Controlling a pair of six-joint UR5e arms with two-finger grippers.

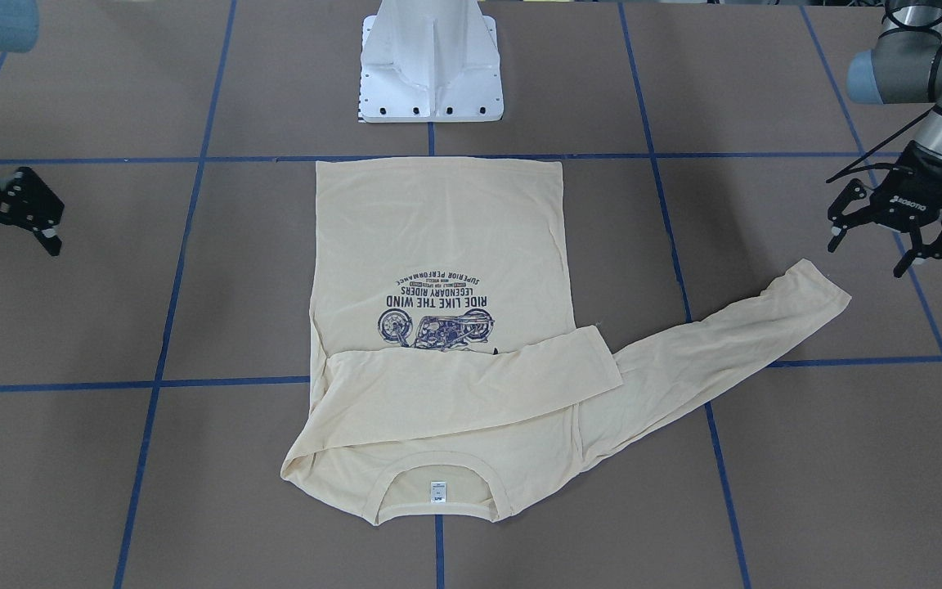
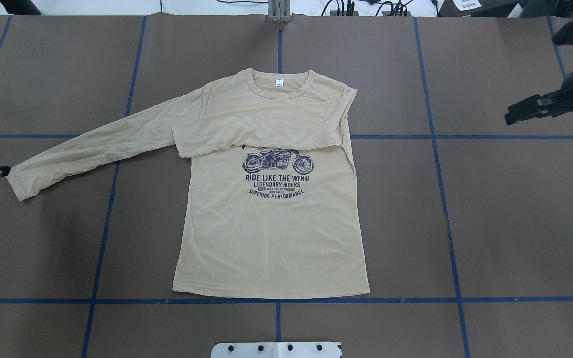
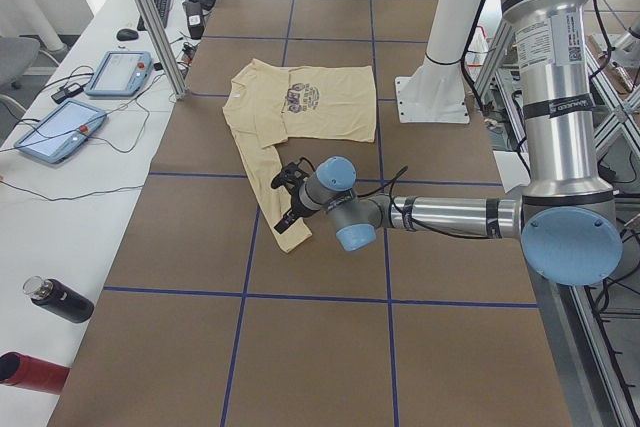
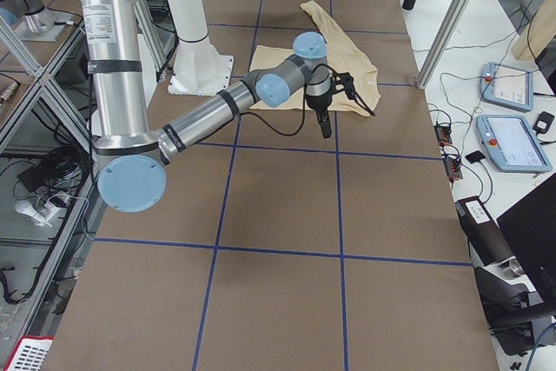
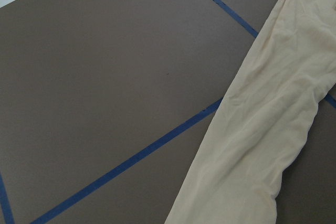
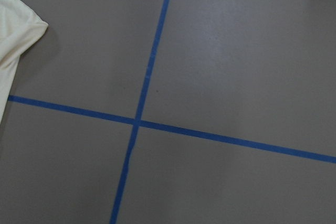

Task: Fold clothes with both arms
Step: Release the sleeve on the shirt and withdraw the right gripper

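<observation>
The pale cream T-shirt (image 1: 438, 245) (image 2: 271, 233) lies flat, print side up, with its collar and white label (image 1: 437, 491) away from the robot. One sleeve (image 1: 471, 380) is folded across the chest and covers the top of the motorcycle print. The other sleeve (image 2: 97, 144) (image 5: 262, 129) stretches out toward my left side. My left gripper (image 1: 870, 255) (image 3: 290, 192) hangs open and empty just beyond that sleeve's cuff (image 1: 814, 286). On the far side of the shirt, my right gripper (image 1: 5, 252) (image 2: 540, 107) is open, empty and well clear of the cloth. The right wrist view catches only a shirt corner (image 6: 13, 35).
The white pedestal base (image 1: 430, 74) stands behind the shirt's hem. Blue tape lines (image 2: 276, 301) grid the brown table. A side bench holds tablets (image 3: 45, 132) and bottles (image 3: 60, 299). Brown table surface (image 2: 515, 223) lies bare around the shirt.
</observation>
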